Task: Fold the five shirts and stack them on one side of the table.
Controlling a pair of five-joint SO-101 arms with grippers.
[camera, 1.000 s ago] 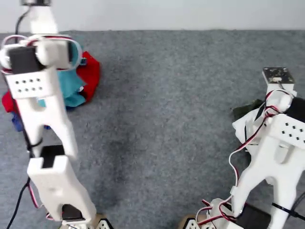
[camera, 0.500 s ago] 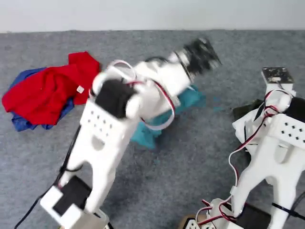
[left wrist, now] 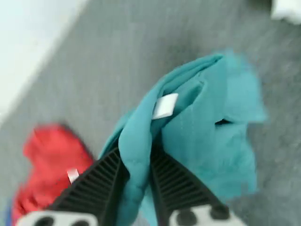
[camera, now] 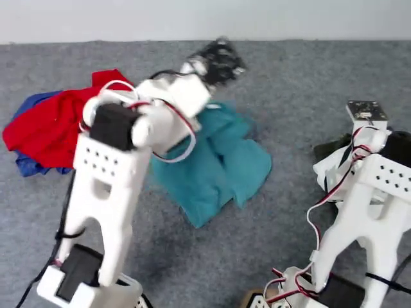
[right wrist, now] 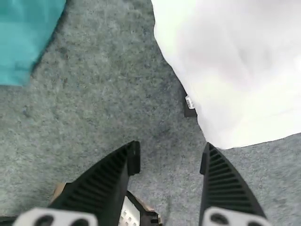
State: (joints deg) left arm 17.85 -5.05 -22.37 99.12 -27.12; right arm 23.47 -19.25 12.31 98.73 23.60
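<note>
Overhead, the left arm (camera: 109, 173) is stretching across the grey counter (camera: 308, 83) toward its far middle; its dark tip is blurring, so the fingers cannot be made out from here. A teal shirt (camera: 221, 163) is lying spread and rumpled near the middle of the counter, its far edge running under that arm. A red shirt (camera: 54, 125) is sitting crumpled at the far left, resting on a blue shirt (camera: 26, 165) that is peeking out around it. The right arm (camera: 369, 192) is standing at the right edge, well apart from the teal shirt, with what may be a dark shirt (camera: 329, 149) showing just beside it. From the left wrist, the left claw (left wrist: 137, 157) is clenching a fold of the teal shirt (left wrist: 211, 127) between its ribbed black fingers (left wrist: 101, 181), and a white label (left wrist: 164, 106) is showing on that fold just past the fingertips. The red shirt (left wrist: 49, 160) is lying farther off on the counter. From the right wrist, the right claw (right wrist: 170, 155) is hanging released, jaws wide apart over bare counter and gripping nothing. A white shirt (right wrist: 235, 61) is lying just beyond it, and a corner of the teal shirt (right wrist: 26, 37) is showing apart from the white one, grey counter between them.
</note>
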